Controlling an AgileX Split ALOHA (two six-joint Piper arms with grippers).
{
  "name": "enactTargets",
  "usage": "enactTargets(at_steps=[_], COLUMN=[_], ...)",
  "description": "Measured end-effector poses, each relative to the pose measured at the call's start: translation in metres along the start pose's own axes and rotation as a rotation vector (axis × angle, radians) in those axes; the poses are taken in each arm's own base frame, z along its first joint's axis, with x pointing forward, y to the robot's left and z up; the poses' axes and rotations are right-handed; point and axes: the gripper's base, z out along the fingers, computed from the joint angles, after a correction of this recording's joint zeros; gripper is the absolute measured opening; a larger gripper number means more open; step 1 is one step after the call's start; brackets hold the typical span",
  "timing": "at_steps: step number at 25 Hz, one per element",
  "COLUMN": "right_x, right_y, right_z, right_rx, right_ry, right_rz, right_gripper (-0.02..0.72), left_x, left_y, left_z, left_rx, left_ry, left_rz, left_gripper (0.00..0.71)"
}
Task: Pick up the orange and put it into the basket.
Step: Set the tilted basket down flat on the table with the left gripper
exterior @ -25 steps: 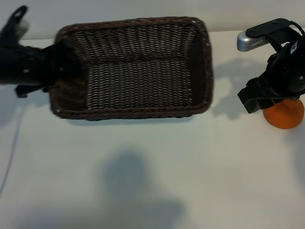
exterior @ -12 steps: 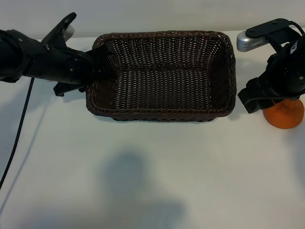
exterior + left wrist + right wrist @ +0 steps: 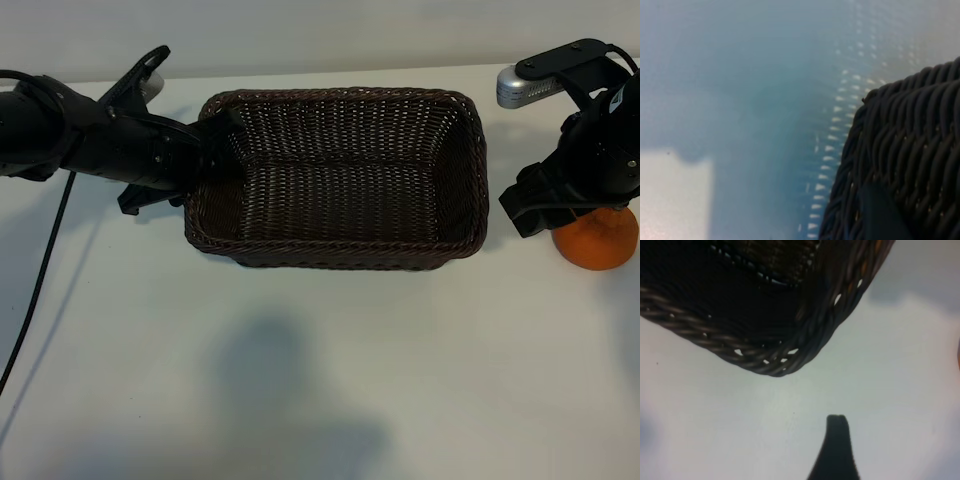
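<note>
Exterior view: left gripper (image 3: pixel 212 135) clamped on the left end wall of the basket (image 3: pixel 340 252), arm reaching in low from basket's left. Orange (image 3: pixel 597 238) sits on the table right of the basket, apart from it. Right gripper (image 3: pixel 548 212) hangs over the orange's basket-side edge, pointing steeply down, jaws wide, holding nothing. Step looks like pre-grasp; next needs centring over the orange, dropping, closing.

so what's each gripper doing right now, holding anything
Left gripper: shut on the left rim of the dark brown woven wicker basket.
Right gripper: open, empty, above the round bright orange fruit.
</note>
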Motion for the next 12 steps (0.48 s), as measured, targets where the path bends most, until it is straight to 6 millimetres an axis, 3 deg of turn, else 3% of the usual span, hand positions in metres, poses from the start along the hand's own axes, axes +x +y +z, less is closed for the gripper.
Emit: enactTargets(at_steps=[12], right_x=[0.0000], right_y=[0.0000], right_z=[0.0000], right_rx=[0.000], right_ry=[0.000], right_rz=[-0.001], right_gripper=[0.565], left_x=[0.0037], left_y=[0.0065], left_z=[0.0107], left_rx=[-0.016], left_ry=[0.042], left_rz=[-0.015], left_gripper=[0.334])
